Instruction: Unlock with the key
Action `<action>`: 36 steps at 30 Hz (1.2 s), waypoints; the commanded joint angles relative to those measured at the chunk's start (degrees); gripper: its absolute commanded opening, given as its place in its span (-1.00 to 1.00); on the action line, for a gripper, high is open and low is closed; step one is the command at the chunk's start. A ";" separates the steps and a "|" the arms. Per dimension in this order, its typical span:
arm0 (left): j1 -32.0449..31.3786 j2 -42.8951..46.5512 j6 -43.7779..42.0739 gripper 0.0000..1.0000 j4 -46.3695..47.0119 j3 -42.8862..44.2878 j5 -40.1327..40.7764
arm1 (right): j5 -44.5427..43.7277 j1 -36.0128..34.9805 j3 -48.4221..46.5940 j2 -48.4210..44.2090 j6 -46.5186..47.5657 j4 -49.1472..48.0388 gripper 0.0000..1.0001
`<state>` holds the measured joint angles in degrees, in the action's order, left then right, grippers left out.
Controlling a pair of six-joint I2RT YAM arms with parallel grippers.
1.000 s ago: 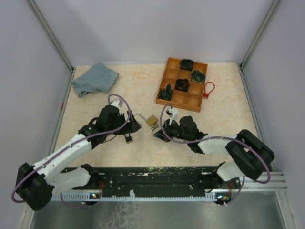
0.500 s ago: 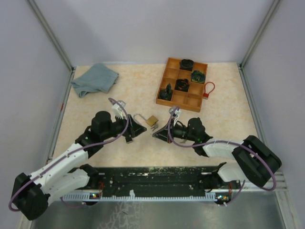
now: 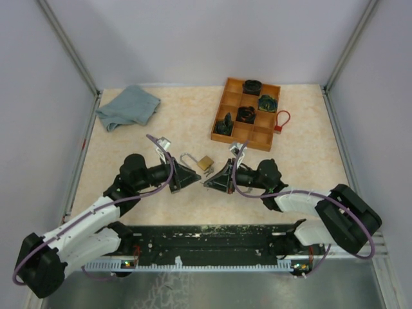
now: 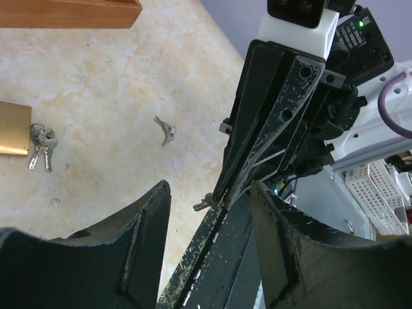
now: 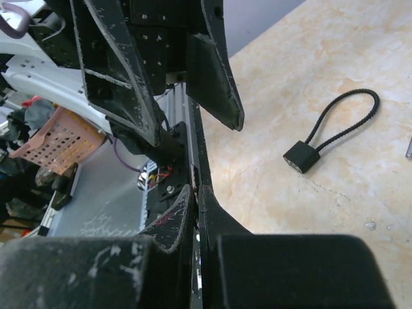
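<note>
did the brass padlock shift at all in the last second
No. The brass padlock sits in the same spot below the wooden tray's near-left corner as before.

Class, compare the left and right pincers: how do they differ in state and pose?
The left pincer has its jaws apart; the right pincer is shut. The left pincer holds nothing; the right pincer pinches what looks like a small key at its tip. The left pincer points right and the right pincer points left, tip towards tip. Shared: both are black and scuffed.
</note>
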<state>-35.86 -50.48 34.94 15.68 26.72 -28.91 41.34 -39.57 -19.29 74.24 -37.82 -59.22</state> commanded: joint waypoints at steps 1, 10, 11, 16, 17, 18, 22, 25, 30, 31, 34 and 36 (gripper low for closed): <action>0.26 -0.57 1.41 0.16 7.28 -1.88 -3.21 | 1.23 0.41 -1.83 -1.13 -2.26 -6.54 -1.00; 0.35 -0.17 3.11 0.08 10.97 -4.36 -2.98 | 0.47 0.40 -0.67 1.64 -4.78 -12.26 -1.00; 0.33 -0.02 3.21 0.08 11.62 -4.64 -2.99 | 0.49 0.50 -0.60 2.21 -5.25 -13.07 -1.00; 0.35 -0.05 3.56 0.03 13.57 -5.31 -2.88 | 1.33 0.47 -0.57 5.55 -8.86 -19.23 -1.00; 0.35 -0.21 3.67 0.03 13.73 -5.35 -2.74 | 1.49 0.44 -0.57 6.13 -9.41 -20.21 -1.00; 0.34 -0.40 3.67 0.03 13.88 -5.43 -2.58 | 1.54 0.39 -0.50 6.71 -9.80 -21.31 -1.00; 0.35 -1.71 4.87 0.00 16.11 -5.82 -3.14 | 1.34 0.42 -0.49 7.03 -9.81 -21.36 -1.00; 0.34 -2.40 5.62 -0.02 17.35 -5.85 -4.22 | 0.89 0.39 -0.57 6.37 -9.69 -20.60 -1.00; 0.35 -1.14 5.88 -0.14 16.94 -6.52 -3.17 | 0.23 0.40 -0.62 5.10 -8.98 -18.63 -1.00; 0.35 -0.90 6.11 -0.18 17.39 -6.65 -3.23 | 0.31 0.44 -0.70 4.99 -8.90 -18.08 -1.00; 0.35 -0.89 6.70 -0.29 18.78 -6.55 -4.89 | 0.25 0.42 -0.68 4.57 -8.99 -17.51 -1.00; 0.34 -1.27 6.72 -0.33 19.29 -6.34 -6.19 | -0.16 0.40 -0.67 4.44 -9.15 -17.29 -1.00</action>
<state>-35.86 -52.29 41.17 31.09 20.43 -32.25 41.85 -39.57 -19.18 80.77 -47.13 -74.89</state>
